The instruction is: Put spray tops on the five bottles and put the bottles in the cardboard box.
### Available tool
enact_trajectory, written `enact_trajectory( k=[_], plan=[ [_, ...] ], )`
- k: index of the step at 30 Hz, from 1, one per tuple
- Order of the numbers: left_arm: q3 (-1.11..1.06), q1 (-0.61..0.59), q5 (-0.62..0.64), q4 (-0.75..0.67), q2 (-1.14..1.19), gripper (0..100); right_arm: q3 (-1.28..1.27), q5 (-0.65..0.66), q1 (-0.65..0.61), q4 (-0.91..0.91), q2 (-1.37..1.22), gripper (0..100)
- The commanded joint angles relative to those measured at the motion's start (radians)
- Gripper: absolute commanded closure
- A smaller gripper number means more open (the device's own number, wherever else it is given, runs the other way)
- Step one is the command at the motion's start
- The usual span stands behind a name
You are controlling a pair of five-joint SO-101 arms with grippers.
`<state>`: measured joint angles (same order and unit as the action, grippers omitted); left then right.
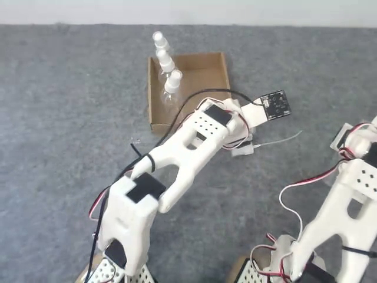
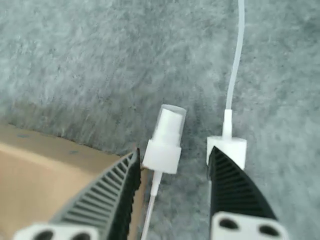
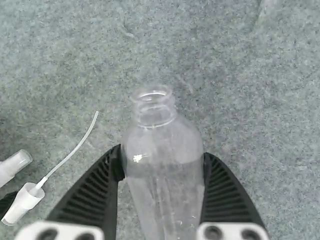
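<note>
left gripper [image 2: 173,154] jaws wide apart, holding nothing, straddling white plastic spray top with clear cap [image 2: 164,142] lying on grey carpet [image 2: 100,60] | second white spray top with long tube [image 2: 227,145] at one finger | brown cardboard box [image 2: 45,170] just beside | right gripper [image 3: 161,155] clamped on clear plastic open-necked bottle [image 3: 156,117] | three topped clear bottles [image 1: 172,82] standing in the box

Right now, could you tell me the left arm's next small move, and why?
Probably lower and close the left gripper on the spray top lying between its open jaws, clear of the second top beside it, since the right gripper holds a bottle with no top.
</note>
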<state>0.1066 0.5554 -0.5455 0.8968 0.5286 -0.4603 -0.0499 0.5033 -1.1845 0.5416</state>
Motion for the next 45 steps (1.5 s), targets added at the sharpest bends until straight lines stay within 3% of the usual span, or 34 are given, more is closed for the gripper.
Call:
enact_trajectory(
  k=[1, 13, 23, 36, 45],
  plan=[
    [0.105, -0.009, -0.002, -0.003, 0.038, 79, 0.069, 0.000, 0.007, 0.012, 0.050, 92.5],
    [0.231, -0.043, -0.002, 0.008, 0.169, 84, 0.069, 0.000, 0.007, 0.012, 0.050, 92.5],
    [0.249, -0.017, -0.006, 0.140, 0.170, 84, 0.068, 0.000, 0.008, 0.010, 0.050, 92.5],
    [0.412, 0.021, -0.005, 0.416, 0.170, 84, 0.068, 0.000, 0.008, 0.010, 0.050, 92.5],
    [0.542, 0.017, -0.002, 0.430, 0.175, 84, 0.069, 0.000, 0.008, 0.013, 0.050, 92.5]
  ],
)
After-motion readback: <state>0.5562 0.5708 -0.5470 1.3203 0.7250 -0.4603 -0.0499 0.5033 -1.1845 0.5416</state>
